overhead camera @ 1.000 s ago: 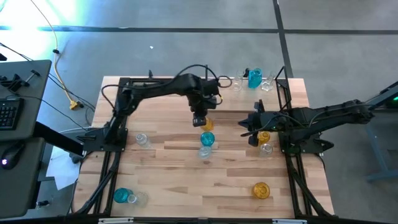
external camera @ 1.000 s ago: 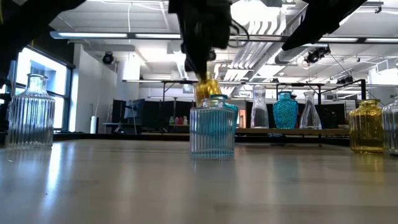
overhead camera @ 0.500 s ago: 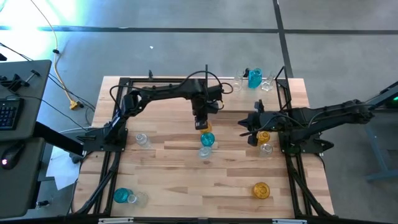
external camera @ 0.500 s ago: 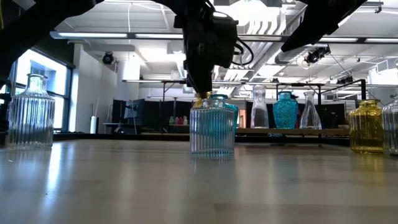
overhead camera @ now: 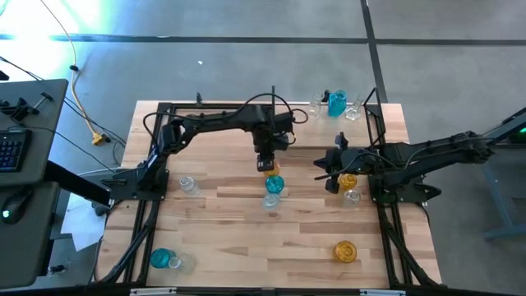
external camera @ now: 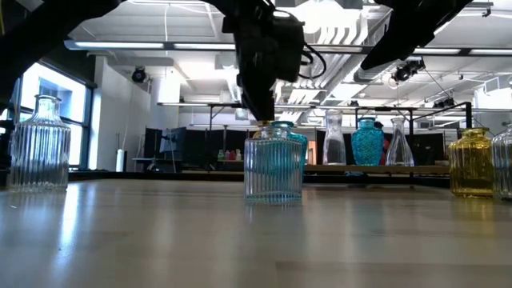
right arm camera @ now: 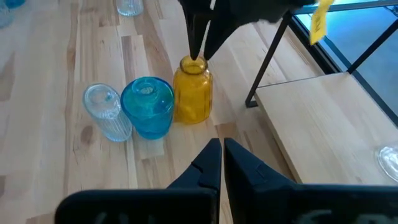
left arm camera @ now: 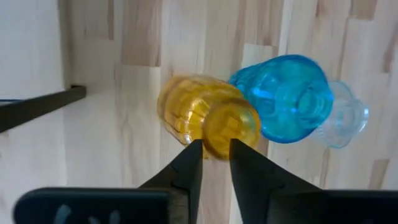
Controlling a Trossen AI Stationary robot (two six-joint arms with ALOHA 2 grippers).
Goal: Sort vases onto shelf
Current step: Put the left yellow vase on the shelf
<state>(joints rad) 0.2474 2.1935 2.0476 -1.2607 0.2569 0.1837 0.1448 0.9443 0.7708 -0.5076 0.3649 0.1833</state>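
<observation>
An amber vase (right arm camera: 193, 90) stands upright on the tabletop, at the end of a row with a teal vase (right arm camera: 148, 106) and a clear ribbed vase (right arm camera: 106, 112). My left gripper (left arm camera: 214, 146) points down over the amber vase (overhead camera: 269, 166), its fingers slightly open astride the rim. The shelf (right arm camera: 323, 124), a light board with a black frame, lies along the table's far side. It bears a teal vase (overhead camera: 336, 103) and two clear ones. My right gripper (right arm camera: 221, 152) hangs shut above the table's right part and touches nothing. My left gripper comes at the amber vase from above. One finger (left arm camera: 239, 155) stands over the mouth and the other (left arm camera: 189, 158) outside the neck, with the rim's near wall (left arm camera: 214, 149) between them. I cannot tell whether either finger touches the glass. The vase's base rests on the table.
Under my right arm stand an amber vase (overhead camera: 348, 181) and a clear one (overhead camera: 352, 196). A clear vase (overhead camera: 188, 184) is at the left, a teal (overhead camera: 161, 259) and a clear one at the near left, and an amber one (overhead camera: 344, 251) at the near right. Black frame rails run along both table sides.
My left gripper has sunk with the amber vase. The vase hung tilted above the teal vase's top and now stands upright on the table beside it. My right arm has kept still.
</observation>
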